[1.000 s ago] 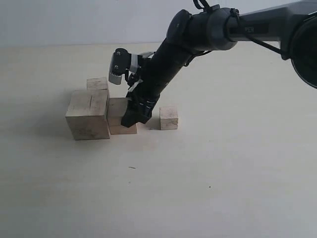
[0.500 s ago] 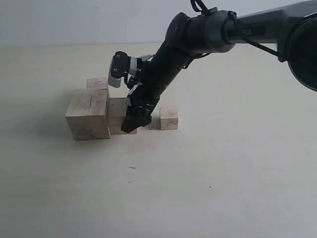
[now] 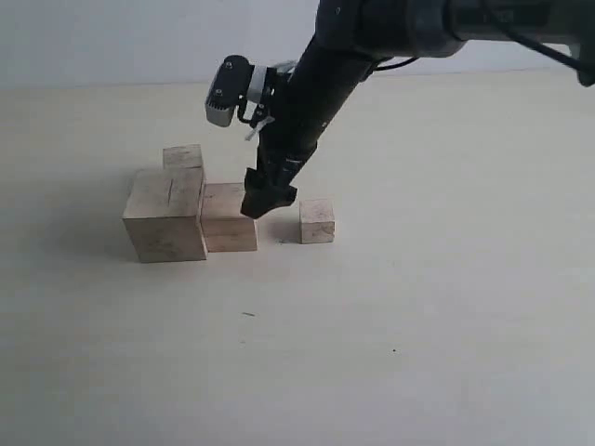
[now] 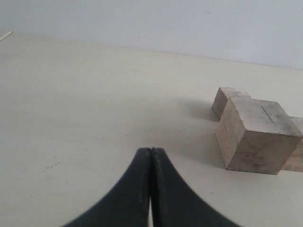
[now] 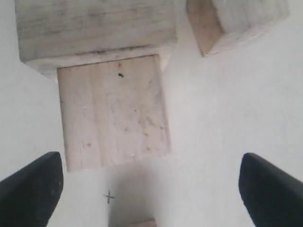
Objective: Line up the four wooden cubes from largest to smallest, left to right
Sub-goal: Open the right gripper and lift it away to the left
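Note:
The largest wooden cube [image 3: 165,216] stands on the left, with the second-largest cube [image 3: 229,219] touching its right side. A smaller cube [image 3: 183,156] sits behind the largest one. Another small cube [image 3: 317,221] stands apart on the right. My right gripper [image 3: 268,203] hangs open just above the gap between the second cube and the right-hand small cube, holding nothing. Its wrist view looks down on the second cube [image 5: 113,111], the largest cube [image 5: 94,28] and the rear cube [image 5: 236,21], with the fingers [image 5: 33,189] spread wide. My left gripper [image 4: 150,151] is shut and empty, well away from the largest cube [image 4: 255,135].
The cubes rest on a pale tabletop [image 3: 418,307] with a light wall behind it. The dark right arm [image 3: 372,37] reaches in from the upper right over the cubes. A small dark cross mark [image 5: 109,197] is on the table near the second cube.
My right gripper has risen from low beside the second cube's right face to above it, and the arm has lifted. The cubes have not moved.

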Motion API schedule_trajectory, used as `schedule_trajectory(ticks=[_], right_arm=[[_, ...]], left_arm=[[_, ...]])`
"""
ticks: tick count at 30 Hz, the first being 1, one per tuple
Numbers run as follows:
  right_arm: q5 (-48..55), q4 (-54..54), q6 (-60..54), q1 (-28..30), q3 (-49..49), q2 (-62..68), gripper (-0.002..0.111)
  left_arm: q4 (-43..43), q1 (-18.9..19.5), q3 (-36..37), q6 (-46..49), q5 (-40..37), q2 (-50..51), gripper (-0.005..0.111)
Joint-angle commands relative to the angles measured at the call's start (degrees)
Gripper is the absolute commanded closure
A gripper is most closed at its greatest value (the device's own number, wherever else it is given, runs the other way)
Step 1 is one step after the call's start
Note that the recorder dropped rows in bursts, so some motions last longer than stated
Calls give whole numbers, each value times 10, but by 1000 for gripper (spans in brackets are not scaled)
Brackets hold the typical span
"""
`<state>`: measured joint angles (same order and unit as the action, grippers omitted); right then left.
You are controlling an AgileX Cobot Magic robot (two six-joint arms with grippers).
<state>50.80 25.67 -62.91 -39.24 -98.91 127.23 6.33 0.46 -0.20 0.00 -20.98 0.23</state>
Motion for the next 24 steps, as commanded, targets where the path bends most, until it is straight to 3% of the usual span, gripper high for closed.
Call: schedule_trajectory(ticks=[1, 6, 11, 14, 24], right_arm=[[-27, -26, 82, -1, 1, -43, 14], [-116, -23, 301, -1, 1, -73, 15], [-220, 12, 384, -8, -18, -74, 31], [-218, 45, 392, -11, -65, -53, 37], [-132, 16, 465, -45, -257, 66, 36]], left_arm=[[-2, -4, 2, 0, 4, -2, 107], [-2, -4, 2, 0, 4, -2, 107], [-2, -4, 2, 0, 4, -2, 107], [-2, -4, 2, 0, 4, -2, 107], [-2, -4, 2, 0, 4, -2, 107]])
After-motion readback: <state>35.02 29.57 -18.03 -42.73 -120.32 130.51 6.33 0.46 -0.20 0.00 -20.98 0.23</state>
